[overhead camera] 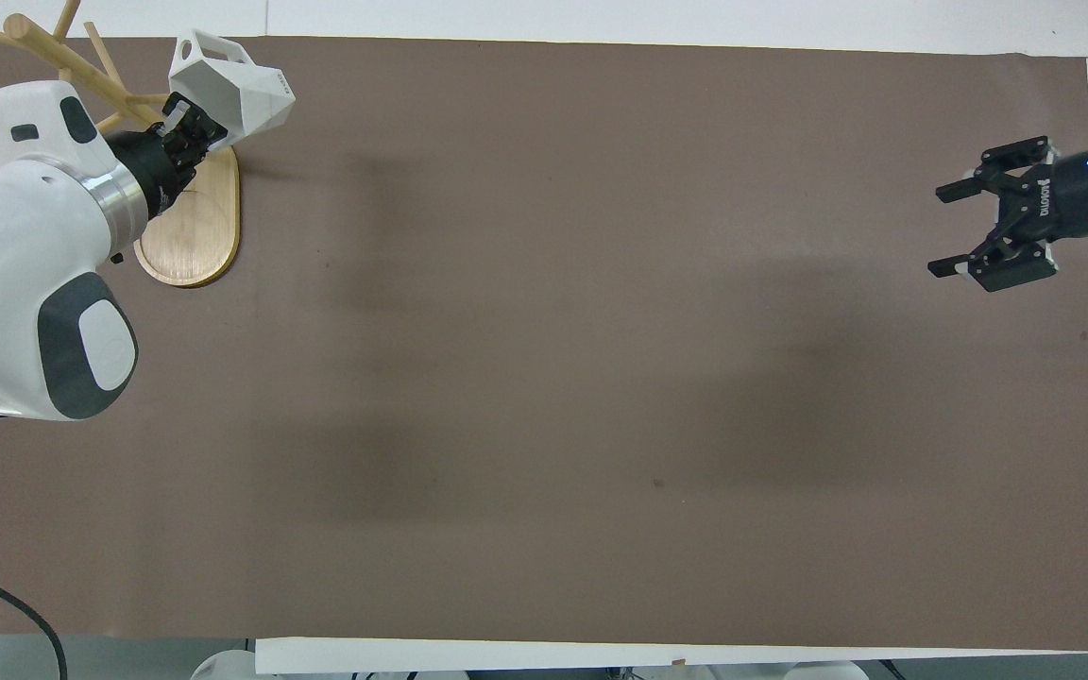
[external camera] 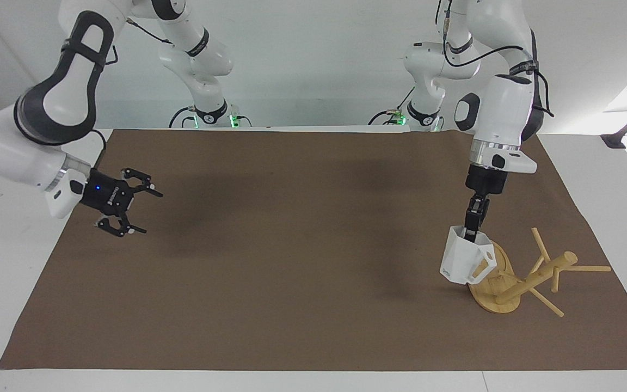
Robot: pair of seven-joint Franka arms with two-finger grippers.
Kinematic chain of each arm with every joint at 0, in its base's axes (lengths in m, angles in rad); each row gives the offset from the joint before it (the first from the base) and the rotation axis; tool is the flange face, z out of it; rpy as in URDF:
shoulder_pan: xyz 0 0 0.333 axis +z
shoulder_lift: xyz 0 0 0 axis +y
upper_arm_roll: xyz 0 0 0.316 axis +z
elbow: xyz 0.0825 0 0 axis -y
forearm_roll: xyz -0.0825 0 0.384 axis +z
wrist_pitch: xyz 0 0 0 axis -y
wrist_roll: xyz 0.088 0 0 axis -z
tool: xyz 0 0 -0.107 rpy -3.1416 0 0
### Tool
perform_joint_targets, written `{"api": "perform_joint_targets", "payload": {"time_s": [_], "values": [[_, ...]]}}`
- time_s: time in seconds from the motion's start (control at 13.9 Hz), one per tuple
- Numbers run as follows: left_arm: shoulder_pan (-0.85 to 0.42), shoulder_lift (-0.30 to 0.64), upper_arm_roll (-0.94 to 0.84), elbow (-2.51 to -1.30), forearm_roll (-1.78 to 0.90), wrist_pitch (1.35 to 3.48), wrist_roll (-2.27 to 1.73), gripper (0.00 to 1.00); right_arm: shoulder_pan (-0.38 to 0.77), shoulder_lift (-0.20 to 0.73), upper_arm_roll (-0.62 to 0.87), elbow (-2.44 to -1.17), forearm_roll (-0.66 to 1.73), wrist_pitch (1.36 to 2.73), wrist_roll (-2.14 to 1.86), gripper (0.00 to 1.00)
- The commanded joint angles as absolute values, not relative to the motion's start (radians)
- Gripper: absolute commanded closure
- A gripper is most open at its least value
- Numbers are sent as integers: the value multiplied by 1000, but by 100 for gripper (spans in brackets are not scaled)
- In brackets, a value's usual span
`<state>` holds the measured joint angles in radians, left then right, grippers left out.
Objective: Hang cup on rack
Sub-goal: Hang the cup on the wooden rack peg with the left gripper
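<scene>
The white faceted cup (external camera: 458, 261) hangs from my left gripper (external camera: 471, 233), which is shut on its rim. The cup is in the air over the edge of the bamboo rack's oval base, its handle (external camera: 485, 258) turned toward the post. The rack (external camera: 539, 275) stands on the brown mat at the left arm's end of the table, with thin pegs sticking out of its post. In the overhead view the cup (overhead camera: 237, 85) and left gripper (overhead camera: 187, 132) lie over the rack's base (overhead camera: 190, 227). My right gripper (external camera: 128, 204) is open and empty, in the air over the mat's edge at the right arm's end; it also shows in the overhead view (overhead camera: 955, 227).
The brown mat (external camera: 292, 272) covers most of the white table. Nothing else lies on it.
</scene>
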<state>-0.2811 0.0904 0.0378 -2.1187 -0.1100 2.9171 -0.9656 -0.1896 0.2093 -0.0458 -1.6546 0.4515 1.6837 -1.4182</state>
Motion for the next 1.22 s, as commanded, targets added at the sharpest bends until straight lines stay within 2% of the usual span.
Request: {"api": "perform_joint_targets", "payload": {"time_s": [0.0,0.29,0.43,0.72,0.93,1.15], "values": [[-249,120,29,-2126,-121,2974,-963,100,-146,169,-35,-1629,293,1675,-1197,0],[-238,121,28,-2157,-123,2990,-963,100,-111,91,-26,-1599,123,1545,-756,0],[-233,112,28,-2192,-123,3008,-963,100,-65,81,-18,-1571,33,1494,-480,0],[-212,110,28,-2201,-124,3017,-968,100,-24,49,-21,-1559,40,1421,-183,0],[-187,110,28,-2223,-124,3016,-966,100,11,-18,-38,-1598,34,1440,19,0],[-158,104,29,-2229,-124,3007,-968,100,11,-23,-95,-1617,29,1440,29,0]]}}
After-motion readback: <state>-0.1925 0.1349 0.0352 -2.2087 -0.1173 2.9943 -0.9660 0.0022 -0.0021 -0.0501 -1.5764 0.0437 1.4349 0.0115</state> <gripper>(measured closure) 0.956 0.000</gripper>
